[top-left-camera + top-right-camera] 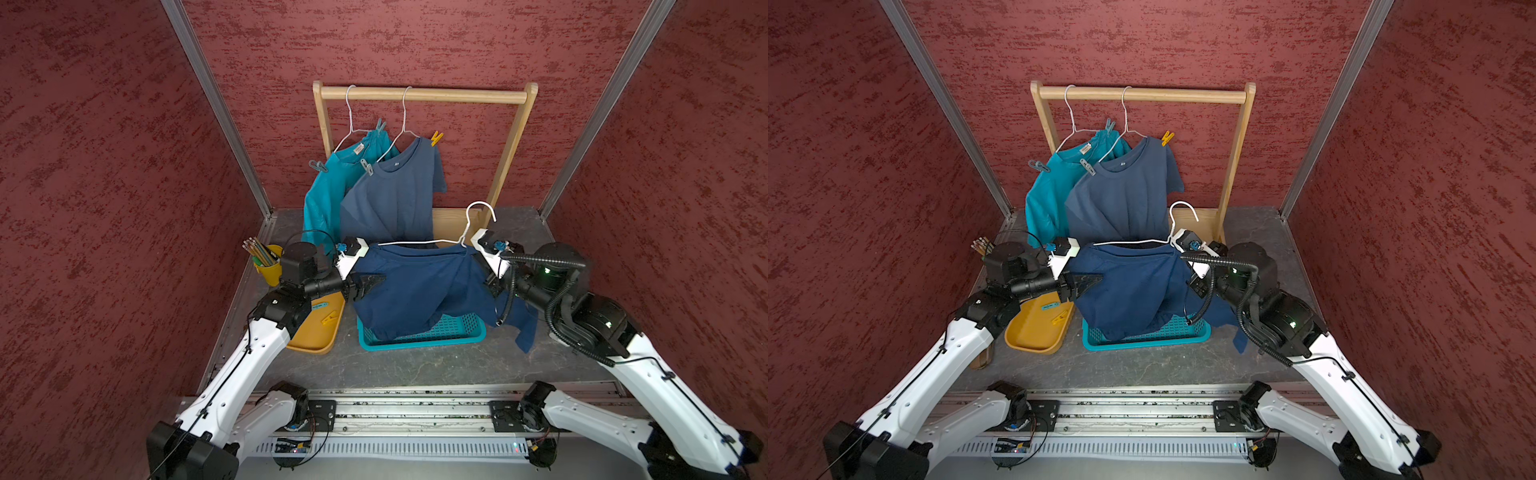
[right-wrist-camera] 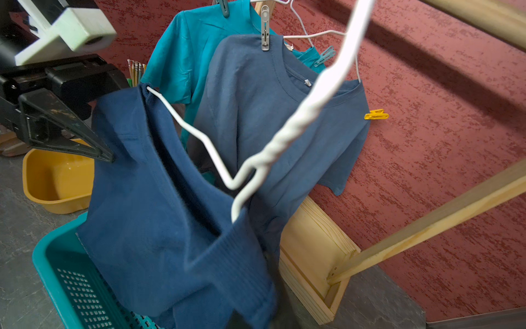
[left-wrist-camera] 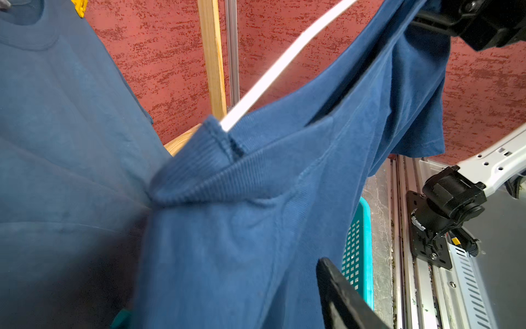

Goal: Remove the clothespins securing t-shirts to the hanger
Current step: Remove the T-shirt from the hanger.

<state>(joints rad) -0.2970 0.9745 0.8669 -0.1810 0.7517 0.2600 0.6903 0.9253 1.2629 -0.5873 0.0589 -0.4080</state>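
nearest, the navy shirt [image 1: 419, 286] sags limp on its white hanger [image 1: 419, 242] over the teal basket [image 1: 419, 343], no pins showing. the right claw [image 1: 491, 286] is clamped closed, tips buried in one shoulder. the left claw [image 1: 371, 283] sits at the other shoulder, spread unclear. 2 loose clothespins [image 1: 330, 318] lie in the yellow tray [image 1: 307, 340]. behind, 4 clipped clothespins [image 1: 436, 138] grip the teal shirt [image 1: 324, 199] and slate shirt [image 1: 390, 195]. they look light and springy: pinch their tails.

desk [image 1: 415, 365]: grey, marbled slab, walled in red on three sides.
back: base of a wooden clothes rack [image 1: 453, 226] against the rear wall.
left edge: yellow cup of pencils [image 1: 270, 270].
in front of the cup: mustard tray [image 1: 309, 345].
middle: teal perforated basket [image 1: 419, 343], just beside the tray.
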